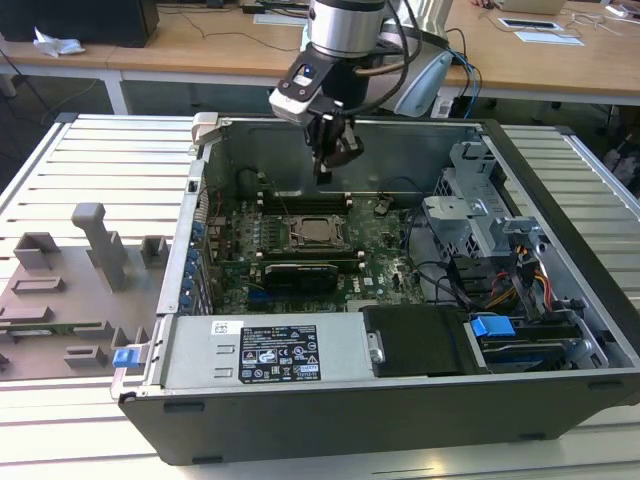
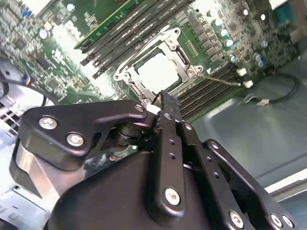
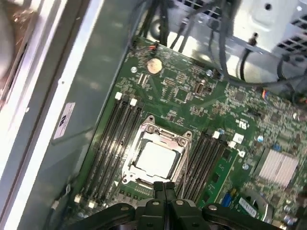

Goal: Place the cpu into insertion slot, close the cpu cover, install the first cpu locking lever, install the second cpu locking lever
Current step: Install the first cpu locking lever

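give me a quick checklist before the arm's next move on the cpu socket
1. cpu seated in slot: ok, it lies flat inside.
2. cover down: ok, its frame lies flat around the cpu.
3. levers latched: cannot tell.
4. gripper empty: ok, shut with nothing between the fingers.
5. gripper clear of board: ok, in the exterior view it hangs above the slot without touching.
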Action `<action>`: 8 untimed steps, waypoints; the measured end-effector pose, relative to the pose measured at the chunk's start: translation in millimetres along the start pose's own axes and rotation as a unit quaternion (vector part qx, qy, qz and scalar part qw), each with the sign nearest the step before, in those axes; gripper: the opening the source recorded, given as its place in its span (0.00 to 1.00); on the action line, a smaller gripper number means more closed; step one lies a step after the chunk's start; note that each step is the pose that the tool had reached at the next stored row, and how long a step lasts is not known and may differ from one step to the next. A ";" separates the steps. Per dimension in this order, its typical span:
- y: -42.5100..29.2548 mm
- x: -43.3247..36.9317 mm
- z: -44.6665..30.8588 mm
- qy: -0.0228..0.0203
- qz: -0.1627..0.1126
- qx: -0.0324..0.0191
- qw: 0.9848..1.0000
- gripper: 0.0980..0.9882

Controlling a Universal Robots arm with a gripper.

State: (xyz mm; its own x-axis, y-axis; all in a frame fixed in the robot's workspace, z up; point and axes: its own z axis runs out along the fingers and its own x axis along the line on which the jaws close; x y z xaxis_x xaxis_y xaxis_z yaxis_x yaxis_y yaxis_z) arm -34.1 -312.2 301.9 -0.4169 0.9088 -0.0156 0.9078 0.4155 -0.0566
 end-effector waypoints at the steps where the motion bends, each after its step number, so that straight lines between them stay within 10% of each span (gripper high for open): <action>1: 0.0 0.0 0.0 -0.002 -0.029 0.000 1.000 0.01; 8: 0.0 0.0 0.0 -0.006 -0.105 -0.002 0.994 0.01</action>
State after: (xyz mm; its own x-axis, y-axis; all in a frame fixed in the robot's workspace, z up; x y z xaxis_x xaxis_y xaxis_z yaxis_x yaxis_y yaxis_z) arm -34.1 -312.2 301.9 -0.5983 0.8011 -0.0156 0.8004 0.5967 -0.0565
